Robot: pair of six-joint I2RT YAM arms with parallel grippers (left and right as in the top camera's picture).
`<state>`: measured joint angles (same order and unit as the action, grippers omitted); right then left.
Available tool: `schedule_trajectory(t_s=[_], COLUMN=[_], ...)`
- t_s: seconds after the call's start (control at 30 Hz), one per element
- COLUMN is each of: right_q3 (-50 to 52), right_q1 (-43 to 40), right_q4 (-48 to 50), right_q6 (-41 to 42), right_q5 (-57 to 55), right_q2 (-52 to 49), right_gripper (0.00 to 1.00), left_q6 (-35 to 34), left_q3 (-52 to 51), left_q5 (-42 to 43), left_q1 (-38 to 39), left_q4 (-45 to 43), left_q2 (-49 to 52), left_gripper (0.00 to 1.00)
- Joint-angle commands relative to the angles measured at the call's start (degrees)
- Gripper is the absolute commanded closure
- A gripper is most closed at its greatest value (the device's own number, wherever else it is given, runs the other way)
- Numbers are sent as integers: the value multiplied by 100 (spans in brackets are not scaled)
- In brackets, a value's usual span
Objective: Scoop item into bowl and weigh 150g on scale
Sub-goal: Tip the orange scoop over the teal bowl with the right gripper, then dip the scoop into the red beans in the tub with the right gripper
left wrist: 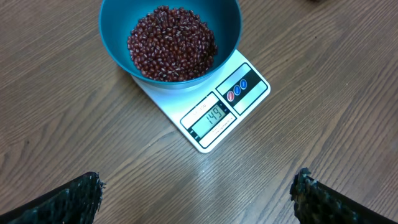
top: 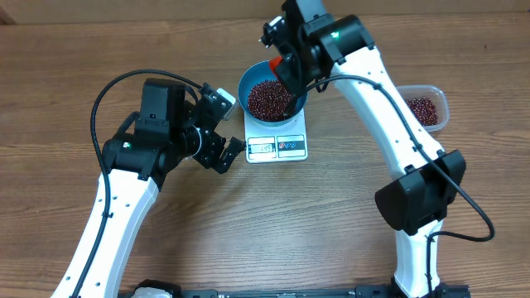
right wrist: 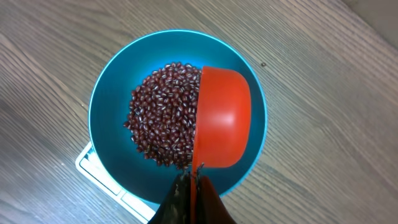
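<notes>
A small flat white rectangular kitchen scale (top: 277, 145) lies mid-way across the wooden bench (top: 248, 232), with a round deep blue bowl (top: 245, 89) on its rear part. A heap of small dark red-brown beans (top: 265, 99) lies in the bowl. A small red plastic scoop (right wrist: 224, 118) hangs over the bowl's right side. A clear rectangular plastic tub (top: 444, 103) stands well to the right.

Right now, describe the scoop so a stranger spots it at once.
Start at the white scale on the wooden table; the blue bowl of beans stands on it. Over the bowl, the right gripper holds a small scoop tipped sideways. Among blue bowl and dark beans, it alone is orange-red.
</notes>
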<state>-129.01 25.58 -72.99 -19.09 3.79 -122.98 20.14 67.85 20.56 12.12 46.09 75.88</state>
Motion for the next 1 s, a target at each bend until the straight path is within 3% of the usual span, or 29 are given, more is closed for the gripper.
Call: schedule_trajectory(t_s=[0.0, 0.43, 0.6, 0.97], right_q3=[-201, -11, 345, 1281], right_q1=[-586, -3731, -3960, -3947], right_q4=[-9, -1250, -1803, -1403], right_q6=[400, 922, 927, 925], right_q5=[498, 1025, 1067, 1071], right_q2=[522, 905, 647, 376], right_gripper=[96, 96, 96, 96], left_q6=[131, 131, 131, 131], left_q3=[55, 55, 55, 55], left_q5=[-17, -17, -17, -17], left_q1=[-9, -9, -9, -9], left_q4=[0, 0, 0, 0], left_q2=[-22, -22, -22, -22], left_gripper=[0, 0, 0, 0])
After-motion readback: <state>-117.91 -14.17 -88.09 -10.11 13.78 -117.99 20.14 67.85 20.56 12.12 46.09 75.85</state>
